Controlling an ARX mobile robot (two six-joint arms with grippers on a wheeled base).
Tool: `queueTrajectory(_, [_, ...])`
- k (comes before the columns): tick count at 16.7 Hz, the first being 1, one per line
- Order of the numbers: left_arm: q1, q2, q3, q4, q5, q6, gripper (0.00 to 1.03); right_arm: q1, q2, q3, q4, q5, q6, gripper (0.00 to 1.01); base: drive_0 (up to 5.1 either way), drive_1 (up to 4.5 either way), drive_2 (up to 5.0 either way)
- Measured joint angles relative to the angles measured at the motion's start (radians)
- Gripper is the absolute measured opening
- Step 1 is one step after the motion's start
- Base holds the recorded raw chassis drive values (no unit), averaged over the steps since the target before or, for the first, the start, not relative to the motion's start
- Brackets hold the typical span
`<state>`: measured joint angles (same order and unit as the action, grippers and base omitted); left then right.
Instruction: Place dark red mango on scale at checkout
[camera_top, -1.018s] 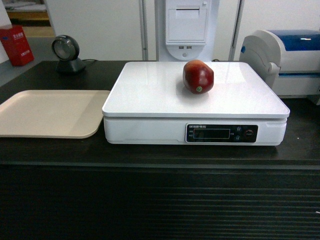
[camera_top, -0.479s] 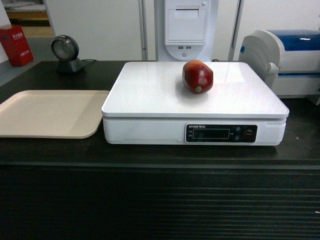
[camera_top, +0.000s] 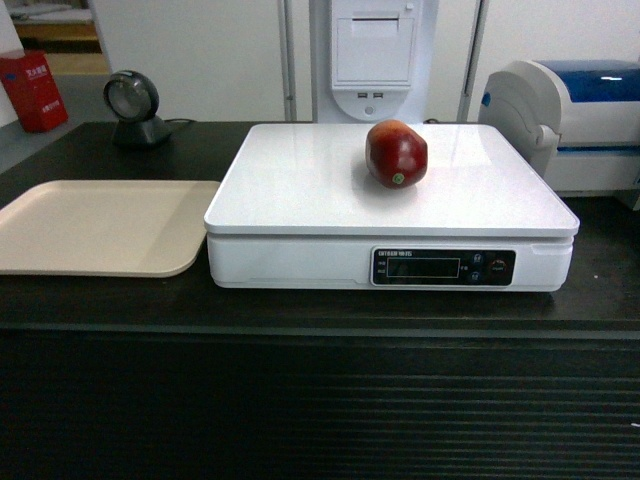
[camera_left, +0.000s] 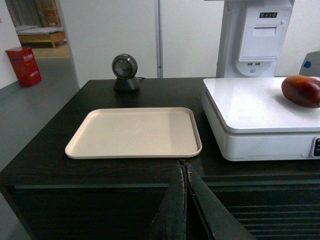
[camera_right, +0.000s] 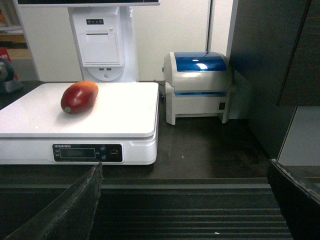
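Observation:
The dark red mango (camera_top: 397, 153) lies on the white top of the scale (camera_top: 300, 190), right of its middle and towards the back, with nothing touching it. It also shows in the left wrist view (camera_left: 301, 91) and the right wrist view (camera_right: 79, 97). The scale (camera_right: 115, 107) stands on the black checkout (camera_top: 320, 400). My left gripper (camera_left: 183, 163) is shut with nothing in it, held in front of the counter's ribbed face. My right gripper (camera_right: 185, 167) is wide open and empty, also off the counter's front. Neither gripper appears in the head view.
A beige tray (camera_top: 100, 225) lies left of the scale. A round black scanner (camera_top: 133, 108) stands at the back left. Behind the scale rises a white receipt terminal (camera_top: 373, 50). A white-and-blue printer (camera_top: 575, 115) sits at the right, beside a dark wall panel (camera_right: 270, 60).

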<state>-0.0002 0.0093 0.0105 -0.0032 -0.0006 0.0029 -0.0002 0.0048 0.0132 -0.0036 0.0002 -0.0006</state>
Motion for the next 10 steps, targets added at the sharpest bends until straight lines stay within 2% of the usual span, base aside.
queueTrajectory(3, [0.0,0.0,0.0,0.0,0.0,-0.002,0.03,0.0,0.0,0.0,0.0,0.0,0.0,0.98,0.0,0.0,0.0])
queueTrajectory(6, [0.0,0.0,0.0,0.0,0.0,-0.002,0.15,0.0,0.0,0.0,0.0,0.0,0.0,0.98,0.0,0.0,0.0])
queueTrajectory(10, [0.0,0.0,0.0,0.0,0.0,-0.002,0.6,0.0,0.0,0.0,0.0,0.0,0.0,0.98,0.0,0.0,0.0])
